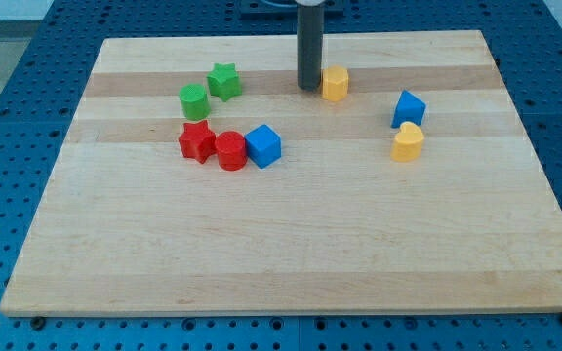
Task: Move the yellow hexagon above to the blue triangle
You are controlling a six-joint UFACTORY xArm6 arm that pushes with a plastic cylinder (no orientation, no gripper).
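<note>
My tip (308, 88), a smooth dark rod with no pincer, is resting on the pale wooden bench (291, 244), touching the yellow hexagon (335, 84) just to its right.

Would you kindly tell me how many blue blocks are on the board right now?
2. A blue cube sits at the view's left-centre, touching the red cylinder. A blue triangle sits at the view's right, just above the yellow heart-like block. None appears hidden.
</note>
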